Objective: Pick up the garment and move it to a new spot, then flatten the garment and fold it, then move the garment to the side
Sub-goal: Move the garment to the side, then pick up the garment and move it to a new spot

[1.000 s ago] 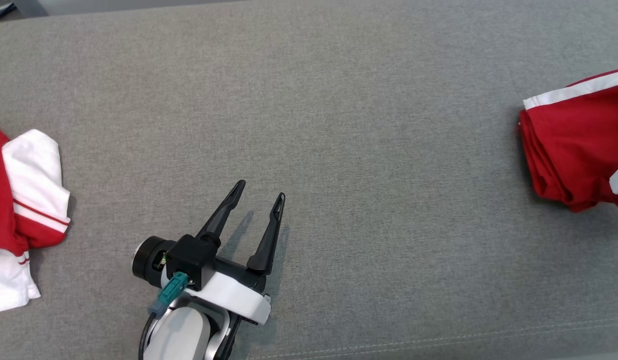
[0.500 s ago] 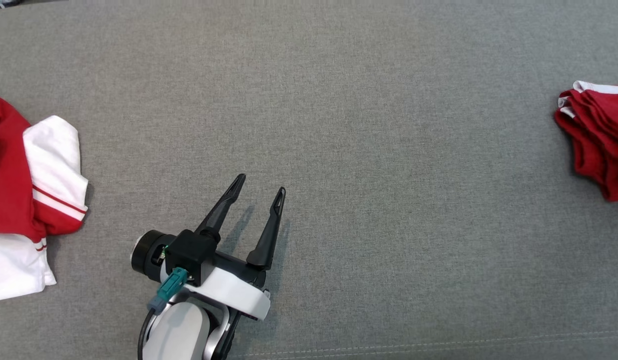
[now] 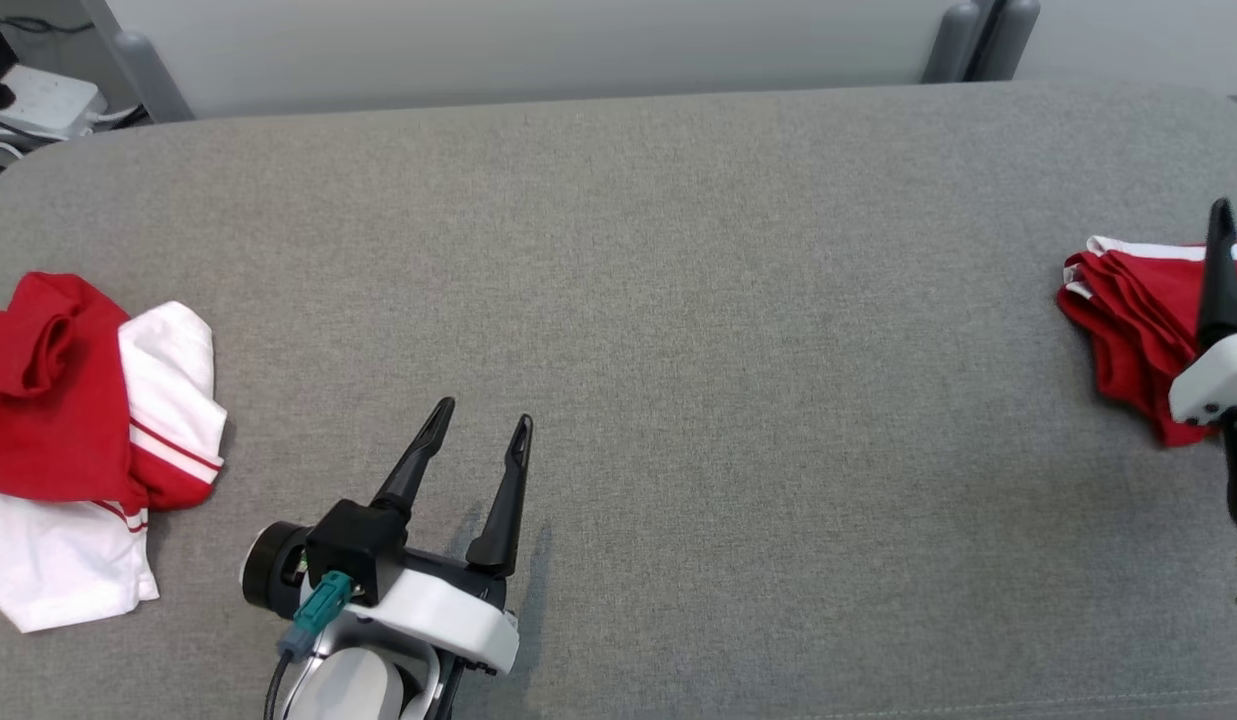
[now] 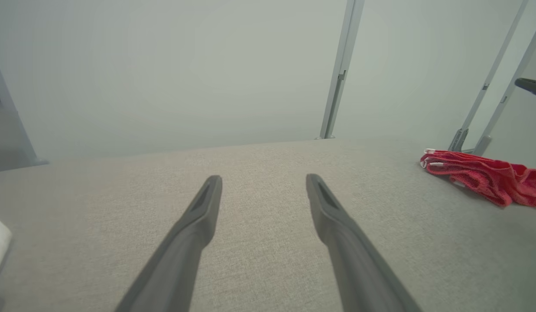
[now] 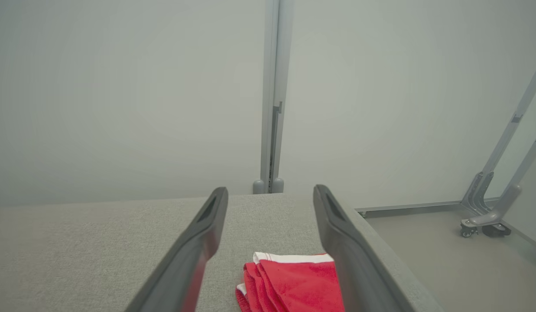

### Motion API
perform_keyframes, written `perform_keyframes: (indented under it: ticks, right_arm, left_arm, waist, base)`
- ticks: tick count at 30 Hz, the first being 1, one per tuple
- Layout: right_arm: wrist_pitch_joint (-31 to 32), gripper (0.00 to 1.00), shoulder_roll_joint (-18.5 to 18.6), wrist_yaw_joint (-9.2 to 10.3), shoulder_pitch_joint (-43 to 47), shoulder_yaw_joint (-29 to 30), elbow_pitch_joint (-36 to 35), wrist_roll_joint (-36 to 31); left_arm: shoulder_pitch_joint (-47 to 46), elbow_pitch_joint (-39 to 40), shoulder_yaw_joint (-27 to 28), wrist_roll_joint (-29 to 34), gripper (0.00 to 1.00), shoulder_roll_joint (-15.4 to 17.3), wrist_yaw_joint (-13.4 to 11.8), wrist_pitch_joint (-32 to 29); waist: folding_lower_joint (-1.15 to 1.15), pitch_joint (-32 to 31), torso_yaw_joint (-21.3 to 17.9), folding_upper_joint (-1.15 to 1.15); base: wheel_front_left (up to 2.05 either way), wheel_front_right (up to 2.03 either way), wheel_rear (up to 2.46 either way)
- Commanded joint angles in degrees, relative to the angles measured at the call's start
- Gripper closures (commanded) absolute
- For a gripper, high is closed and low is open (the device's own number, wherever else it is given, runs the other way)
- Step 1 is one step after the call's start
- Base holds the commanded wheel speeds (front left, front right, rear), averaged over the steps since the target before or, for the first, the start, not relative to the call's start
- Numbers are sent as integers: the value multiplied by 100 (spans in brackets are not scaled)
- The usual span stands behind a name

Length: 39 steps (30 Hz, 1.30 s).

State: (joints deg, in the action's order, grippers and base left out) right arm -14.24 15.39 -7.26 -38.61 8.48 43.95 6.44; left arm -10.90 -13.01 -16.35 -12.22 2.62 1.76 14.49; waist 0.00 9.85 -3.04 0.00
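Folded red garment [image 3: 1128, 320] lies at the right end of the grey table [image 3: 678, 250]. Right gripper [image 5: 270, 193] hovers over that end, fingers wide apart, empty. Left gripper [image 3: 483, 415] hovers near the table's front edge, fingers spread, empty.

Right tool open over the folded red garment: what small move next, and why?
Probably draw the right tool up and back: it stands open, and the folded garment lies free on the grey surface, so placing looks finished.
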Motion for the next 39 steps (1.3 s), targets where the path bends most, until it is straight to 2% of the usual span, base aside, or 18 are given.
perform_keyframes:
  ticks: [1,5,16,25,39]
  right_arm:
    - [-75,0,-19,-23,192,-143,-293,-32]
    - [-75,0,-281,-23,771,-293,-770,112]
    - [-75,0,-639,-23,2213,-547,-1628,186]
    - [-75,0,-885,-23,2709,-474,-1917,93]
    - [-75,0,-964,-23,2852,-447,-1989,-65]
  left_arm:
    - [-16,109,230,-37,0,26,-82,51]
    - [172,20,402,-69,0,26,-193,51]
    - [667,-223,992,93,0,26,-339,51]
    - [904,-284,1244,210,0,26,-369,51]
    - [949,-297,1314,162,0,26,-402,51]
  waist:
    - [0,-197,27,0]
    - [0,-456,81,0]
    - [0,-1020,260,0]
    - [0,-1176,275,0]
    - [0,-1125,401,0]
  base:
    - [0,0,0]
    - [0,0,0]
    - [0,0,0]
    - [0,0,0]
    - [0,0,0]
